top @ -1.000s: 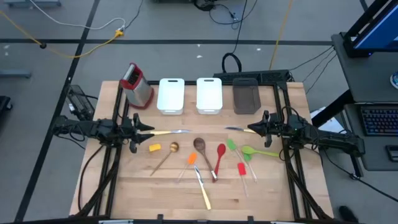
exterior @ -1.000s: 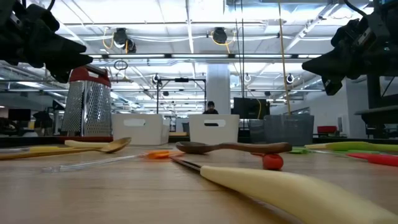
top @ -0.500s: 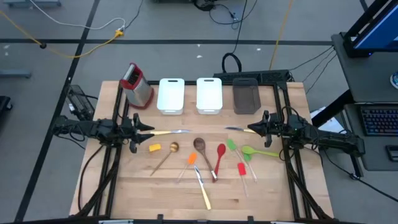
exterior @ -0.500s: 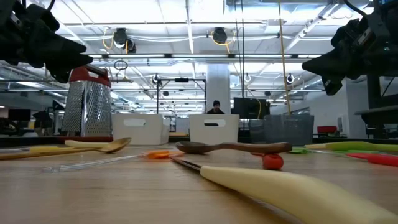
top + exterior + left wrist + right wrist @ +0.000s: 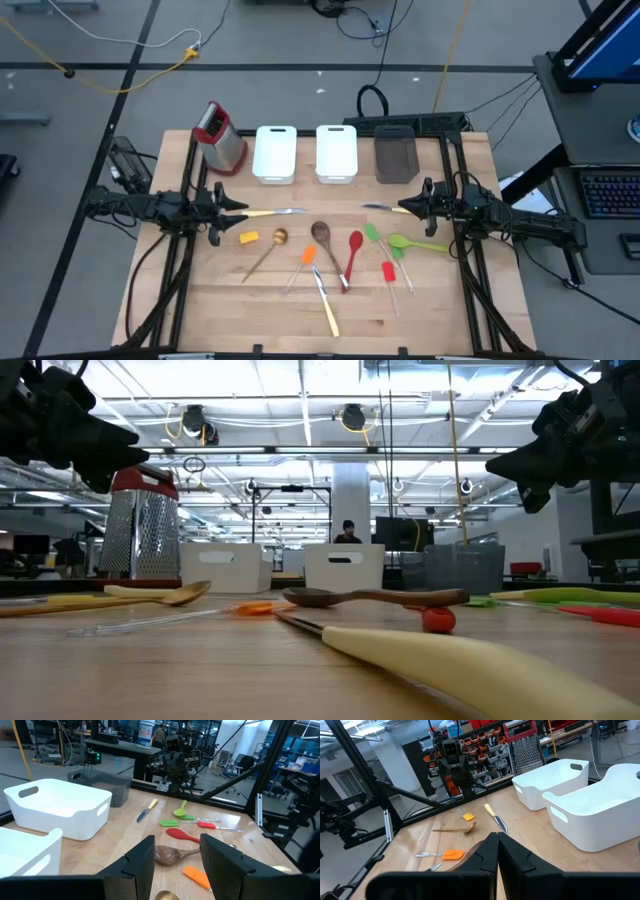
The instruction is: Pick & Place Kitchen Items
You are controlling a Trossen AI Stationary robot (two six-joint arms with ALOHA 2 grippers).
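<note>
- Table: both arms reach level inward from its left and right edges, wrists above the surface.
- Left gripper: at the left edge, fingers spread apart, holding nothing.
- Right gripper: at the right edge, fingers pressed together, empty.
- Kitchen items: scattered mid-table between the arms; wooden spoon, red spoon, lime-green spoon, pale-handled knife nearest the front edge.

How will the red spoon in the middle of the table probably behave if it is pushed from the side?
The red spoon lies flat on the wooden table, so it would likely slide or pivot, not roll. It looks thin and probably light. Its handle end seems to touch the wooden spoon, which may shift too.
</note>
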